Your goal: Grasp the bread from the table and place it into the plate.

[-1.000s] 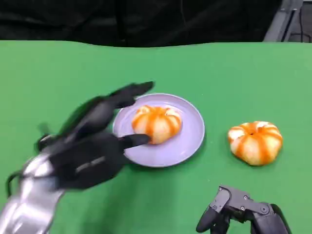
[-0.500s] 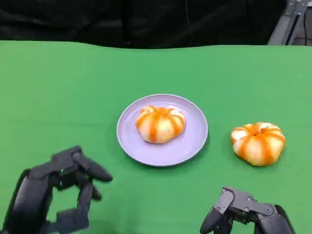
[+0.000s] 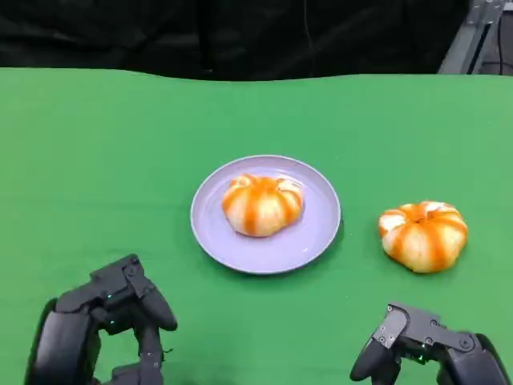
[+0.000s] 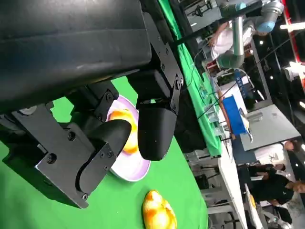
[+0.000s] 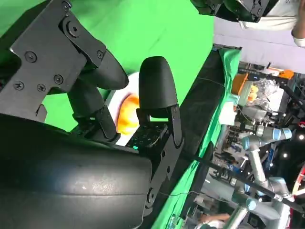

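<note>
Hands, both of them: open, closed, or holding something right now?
Left hand: closed, holding nothing.
Right hand: closed, holding nothing.

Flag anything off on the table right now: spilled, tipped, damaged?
Nothing stands out. One bread sits upright in the middle of the plate, and a second bread lies intact on the green table to its right. Left hand and right hand hold nothing.

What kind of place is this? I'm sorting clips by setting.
Probably a robotics lab: a green-covered table set with a plate and bread, other robot arms and cluttered workbenches behind it.
</note>
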You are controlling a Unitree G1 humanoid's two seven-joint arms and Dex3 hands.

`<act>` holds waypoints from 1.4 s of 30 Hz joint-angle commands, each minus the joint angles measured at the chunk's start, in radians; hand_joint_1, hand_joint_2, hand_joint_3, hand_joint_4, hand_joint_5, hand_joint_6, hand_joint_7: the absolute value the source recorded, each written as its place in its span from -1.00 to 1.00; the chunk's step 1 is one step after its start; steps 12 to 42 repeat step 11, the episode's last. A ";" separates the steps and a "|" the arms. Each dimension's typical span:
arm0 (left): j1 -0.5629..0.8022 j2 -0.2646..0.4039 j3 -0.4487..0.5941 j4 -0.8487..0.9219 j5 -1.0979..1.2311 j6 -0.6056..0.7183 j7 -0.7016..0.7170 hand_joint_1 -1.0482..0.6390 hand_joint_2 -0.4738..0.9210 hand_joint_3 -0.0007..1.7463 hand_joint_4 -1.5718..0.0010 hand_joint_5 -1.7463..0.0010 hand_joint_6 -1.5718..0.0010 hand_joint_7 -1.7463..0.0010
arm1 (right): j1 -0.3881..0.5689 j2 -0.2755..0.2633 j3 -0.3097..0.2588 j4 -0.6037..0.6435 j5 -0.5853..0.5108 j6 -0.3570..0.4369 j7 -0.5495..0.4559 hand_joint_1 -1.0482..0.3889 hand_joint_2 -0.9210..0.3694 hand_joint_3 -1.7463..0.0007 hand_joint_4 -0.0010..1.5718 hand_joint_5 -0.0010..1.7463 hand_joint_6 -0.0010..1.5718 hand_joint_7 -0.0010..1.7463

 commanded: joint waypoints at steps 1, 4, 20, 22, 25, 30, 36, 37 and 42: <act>-0.001 0.028 0.007 0.028 -0.001 -0.055 -0.013 0.15 -0.05 0.93 -0.23 -1.00 -0.11 -0.85 | 0.013 0.000 0.002 -0.004 0.002 -0.010 0.001 0.39 0.11 -0.79 -0.02 0.97 0.05 0.59; -0.003 0.042 0.010 0.045 0.001 -0.082 -0.018 0.13 -0.11 0.96 -0.23 -1.00 -0.11 -0.83 | 0.013 0.003 0.008 0.001 -0.002 -0.015 -0.002 0.39 0.11 -0.80 -0.03 0.97 0.04 0.60; 0.002 0.048 0.001 0.043 -0.005 -0.086 -0.019 0.15 -0.12 0.97 -0.23 -1.00 -0.12 -0.82 | 0.013 0.000 0.008 -0.002 -0.006 -0.010 -0.001 0.39 0.11 -0.81 -0.02 1.00 0.03 0.61; 0.002 0.048 0.001 0.043 -0.005 -0.086 -0.019 0.15 -0.12 0.97 -0.23 -1.00 -0.12 -0.82 | 0.013 0.000 0.008 -0.002 -0.006 -0.010 -0.001 0.39 0.11 -0.81 -0.02 1.00 0.03 0.61; 0.002 0.048 0.001 0.043 -0.005 -0.086 -0.019 0.15 -0.12 0.97 -0.23 -1.00 -0.12 -0.82 | 0.013 0.000 0.008 -0.002 -0.006 -0.010 -0.001 0.39 0.11 -0.81 -0.02 1.00 0.03 0.61; 0.002 0.048 0.001 0.043 -0.005 -0.086 -0.019 0.15 -0.12 0.97 -0.23 -1.00 -0.12 -0.82 | 0.013 0.000 0.008 -0.002 -0.006 -0.010 -0.001 0.39 0.11 -0.81 -0.02 1.00 0.03 0.61; 0.002 0.048 0.001 0.043 -0.005 -0.086 -0.019 0.15 -0.12 0.97 -0.23 -1.00 -0.12 -0.82 | 0.013 0.000 0.008 -0.002 -0.006 -0.010 -0.001 0.39 0.11 -0.81 -0.02 1.00 0.03 0.61; 0.002 0.048 0.001 0.043 -0.005 -0.086 -0.019 0.15 -0.12 0.97 -0.23 -1.00 -0.12 -0.82 | 0.013 0.000 0.008 -0.002 -0.006 -0.010 -0.001 0.39 0.11 -0.81 -0.02 1.00 0.03 0.61; 0.002 0.048 0.001 0.043 -0.005 -0.086 -0.019 0.15 -0.12 0.97 -0.23 -1.00 -0.12 -0.82 | 0.013 0.000 0.008 -0.002 -0.006 -0.010 -0.001 0.39 0.11 -0.81 -0.02 1.00 0.03 0.61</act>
